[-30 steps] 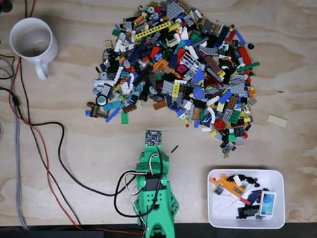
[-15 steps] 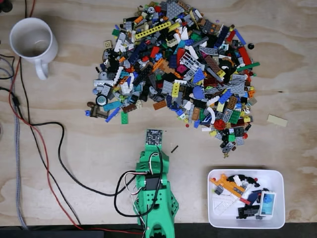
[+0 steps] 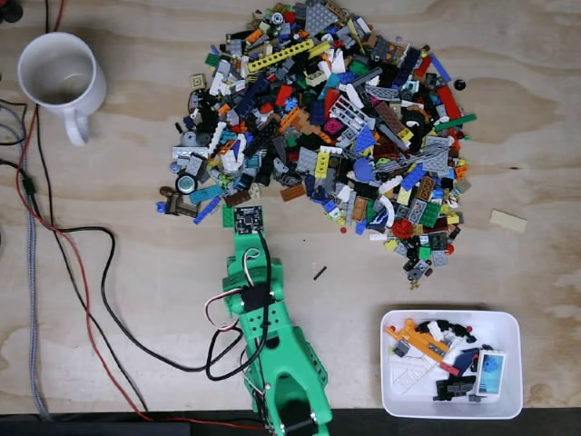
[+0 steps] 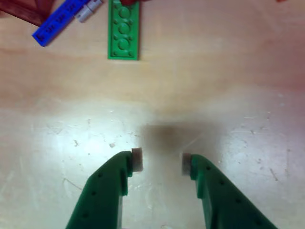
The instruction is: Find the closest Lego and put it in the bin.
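Observation:
A large pile of mixed Lego point(image 3: 327, 127) covers the upper middle of the plywood table in the fixed view. At its lower left edge lies a flat green Lego plate point(image 3: 226, 216), and the wrist board point(image 3: 248, 218) of my green arm point(image 3: 263, 309) sits right beside it. In the wrist view the green plate point(image 4: 124, 31) lies ahead and slightly left of my gripper point(image 4: 162, 161). The gripper is open with nothing between its fingers, hovering over bare wood. A blue bar point(image 4: 59, 21) lies left of the plate. The white bin point(image 3: 390, 320) stands at the lower right with several pieces inside.
A white mug point(image 3: 59, 77) stands at the upper left. Black and red cables point(image 3: 91, 272) trail down the left side toward the arm's base. A small black piece point(image 3: 320, 272) lies between arm and bin, and a tan plate point(image 3: 508, 221) lies at the right.
The arm has swung left and reached farther up the table, bringing the gripper from open wood to the pile's lower left edge by the green plate.

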{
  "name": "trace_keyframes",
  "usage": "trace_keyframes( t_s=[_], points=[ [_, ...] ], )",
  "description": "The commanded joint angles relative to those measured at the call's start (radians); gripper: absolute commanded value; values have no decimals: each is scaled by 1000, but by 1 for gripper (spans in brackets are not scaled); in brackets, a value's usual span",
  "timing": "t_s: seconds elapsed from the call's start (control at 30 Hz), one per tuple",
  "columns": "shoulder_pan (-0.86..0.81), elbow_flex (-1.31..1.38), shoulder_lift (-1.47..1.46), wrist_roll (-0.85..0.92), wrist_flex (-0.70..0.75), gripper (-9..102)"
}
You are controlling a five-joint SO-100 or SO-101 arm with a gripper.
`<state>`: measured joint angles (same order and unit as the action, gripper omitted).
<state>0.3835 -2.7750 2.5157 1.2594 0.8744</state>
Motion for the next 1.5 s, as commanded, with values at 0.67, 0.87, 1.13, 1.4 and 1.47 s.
trace_keyframes(
  t_s=[0.67,0.87,1.13,1.4,1.47],
  points=[
    [-17,583,-792,2,-233,16],
    [8,586,-836,3,-235,9],
    [14,592,-773,-21,-170,6],
    [-41,615,-468,-29,75,6],
    [-98,615,-390,-11,129,6]
  ],
)
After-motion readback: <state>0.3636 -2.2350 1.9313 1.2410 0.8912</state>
